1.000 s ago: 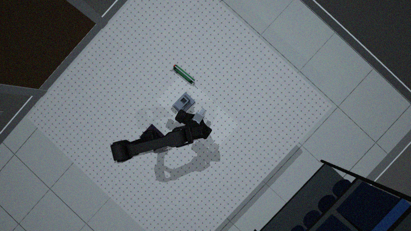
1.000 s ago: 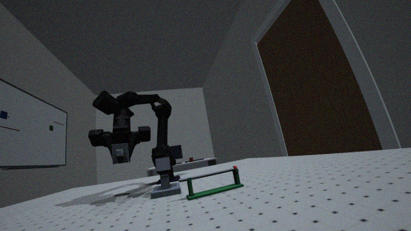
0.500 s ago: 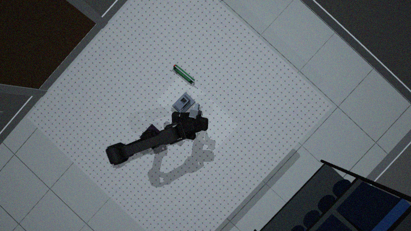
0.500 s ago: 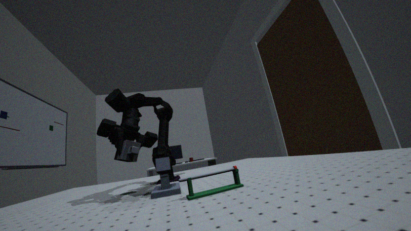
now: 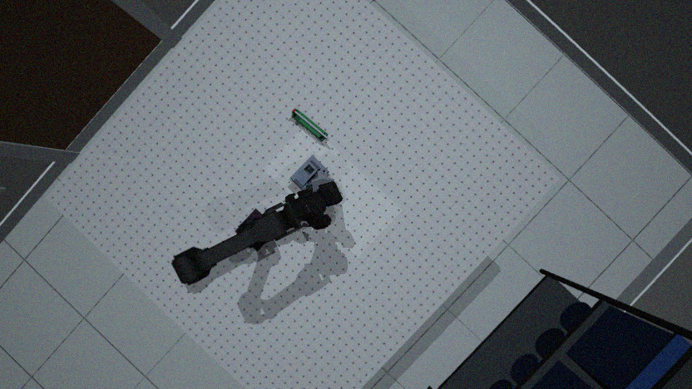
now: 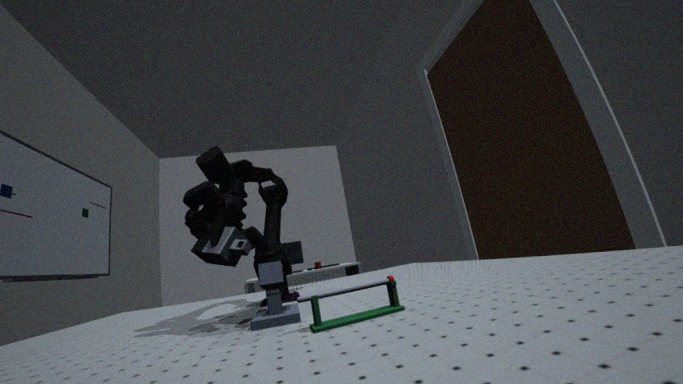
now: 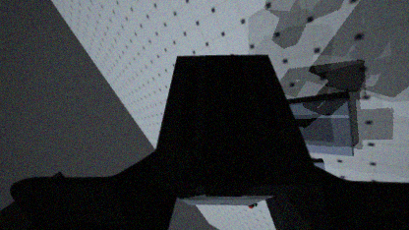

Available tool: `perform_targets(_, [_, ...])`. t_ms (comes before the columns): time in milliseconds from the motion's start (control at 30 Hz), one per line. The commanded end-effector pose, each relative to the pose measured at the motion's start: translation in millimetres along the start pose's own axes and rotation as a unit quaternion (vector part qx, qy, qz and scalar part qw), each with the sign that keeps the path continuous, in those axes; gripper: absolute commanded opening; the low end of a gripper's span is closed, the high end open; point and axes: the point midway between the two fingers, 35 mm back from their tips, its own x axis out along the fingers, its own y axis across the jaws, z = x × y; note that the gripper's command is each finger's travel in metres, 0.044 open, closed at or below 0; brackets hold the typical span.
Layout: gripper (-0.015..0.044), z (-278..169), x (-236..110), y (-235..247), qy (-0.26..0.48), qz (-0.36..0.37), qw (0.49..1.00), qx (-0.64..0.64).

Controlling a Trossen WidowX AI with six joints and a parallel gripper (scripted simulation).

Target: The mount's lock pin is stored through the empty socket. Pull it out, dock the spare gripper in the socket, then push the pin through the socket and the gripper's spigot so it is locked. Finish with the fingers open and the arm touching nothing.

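Observation:
My gripper (image 5: 320,199) (image 6: 210,225) is shut on the spare gripper (image 6: 223,248) (image 7: 221,123), a dark block with a grey spigot. It holds the block tilted in the air, above and to the left of the grey mount (image 5: 308,172) (image 6: 271,281) (image 7: 330,129). The mount's square socket stands open on top of its post. The lock pin (image 6: 341,290) (image 5: 309,125), pale grey with a red head, rests across the green rack (image 6: 355,317) just beyond the mount. In the wrist view the held block fills the middle and hides my fingers.
The pegboard table (image 5: 435,160) (image 6: 525,315) carries everything. A low white bench (image 6: 329,271) stands behind the arm's base, and a whiteboard (image 6: 52,224) hangs on the left wall. A dark shelf unit (image 5: 605,338) stands off the table's corner.

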Motion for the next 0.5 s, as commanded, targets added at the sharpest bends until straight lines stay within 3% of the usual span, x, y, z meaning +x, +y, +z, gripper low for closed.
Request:
perform_targets(0, [0.0, -7, -6, 3, 0.003, 0.028, 0.997, -0.065])
perform_targets(467, [0.0, -25, -14, -2, -0.005, 0.084, 0.957, -0.278])
